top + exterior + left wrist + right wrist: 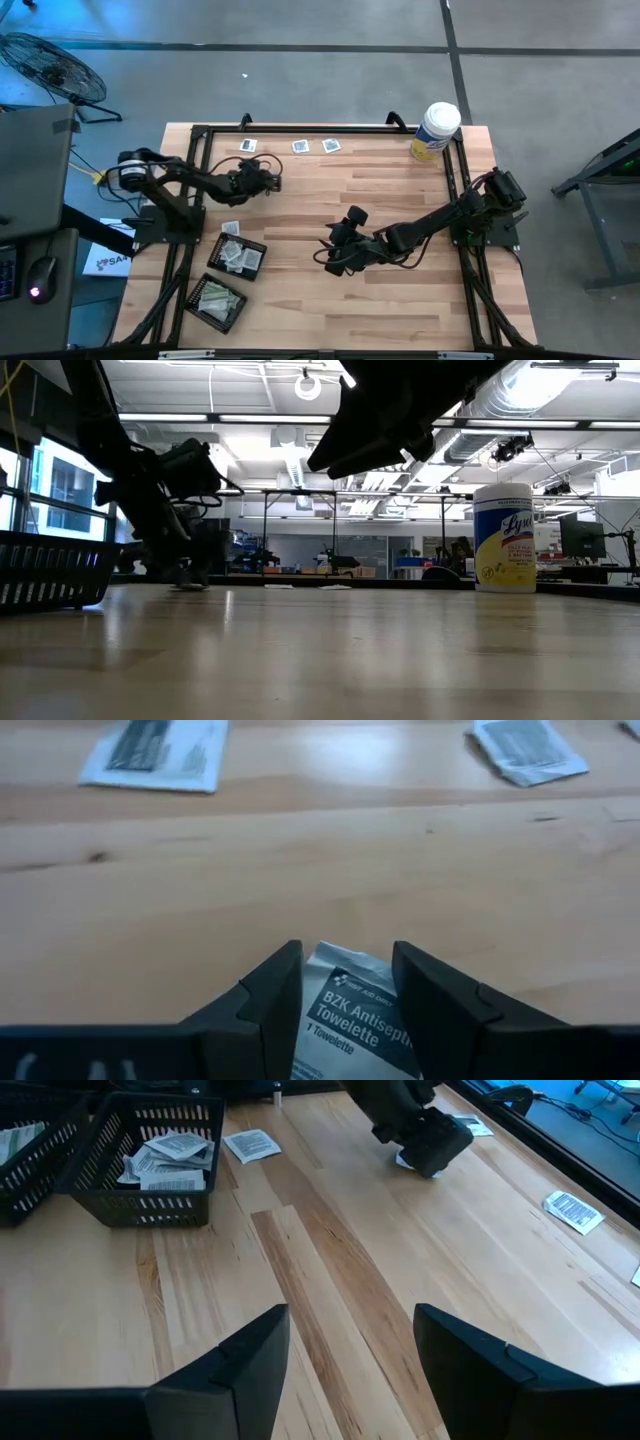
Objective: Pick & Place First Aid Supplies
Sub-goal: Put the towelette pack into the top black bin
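White towelette packet point(345, 1015), half-hidden between left jaws

White towelette packet point(345, 1010), dark print; black mesh trays point(150, 1165); white canister point(435, 131), yellow label.

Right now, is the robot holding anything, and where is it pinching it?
The left gripper has an antiseptic towelette packet between its fingers, but a real pinch cannot be told. The right gripper is open and empty.

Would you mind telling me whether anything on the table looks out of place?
One small white-grey packet lies on the bare wood just beside the black mesh tray, not in it. Otherwise nothing looks spilled or damaged.
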Motion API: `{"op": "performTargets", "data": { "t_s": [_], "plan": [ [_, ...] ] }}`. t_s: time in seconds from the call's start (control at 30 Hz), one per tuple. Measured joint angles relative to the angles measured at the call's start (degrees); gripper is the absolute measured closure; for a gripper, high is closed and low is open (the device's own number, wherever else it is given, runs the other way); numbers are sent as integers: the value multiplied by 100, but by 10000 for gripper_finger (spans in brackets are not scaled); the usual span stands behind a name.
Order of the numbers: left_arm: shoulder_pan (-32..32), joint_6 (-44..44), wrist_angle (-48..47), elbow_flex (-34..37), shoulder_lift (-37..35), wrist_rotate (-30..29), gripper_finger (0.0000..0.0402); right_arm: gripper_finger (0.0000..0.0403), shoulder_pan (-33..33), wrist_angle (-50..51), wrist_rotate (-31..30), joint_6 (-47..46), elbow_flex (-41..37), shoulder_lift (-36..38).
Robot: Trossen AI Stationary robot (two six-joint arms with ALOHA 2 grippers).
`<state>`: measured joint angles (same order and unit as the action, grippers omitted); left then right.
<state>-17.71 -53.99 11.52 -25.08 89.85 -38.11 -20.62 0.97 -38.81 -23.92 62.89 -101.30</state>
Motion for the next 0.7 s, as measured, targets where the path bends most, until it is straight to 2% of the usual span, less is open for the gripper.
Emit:
{"op": "performTargets", "data": {
  "t_s": [0.23,0.37,0.47,0.7],
  "plan": [
    [5,1628,1277,-24,10,465,250,194,0,2,-1,0,0,0],
    [6,2293,1382,-279,8,747,250,194,0,1,-1,0,0,0],
    [9,2165,1065,-479,8,752,250,194,0,2,0,0,0,0],
    [11,512,50,-597,67,353,250,194,0,2,0,0,0,0]
  ]
}}
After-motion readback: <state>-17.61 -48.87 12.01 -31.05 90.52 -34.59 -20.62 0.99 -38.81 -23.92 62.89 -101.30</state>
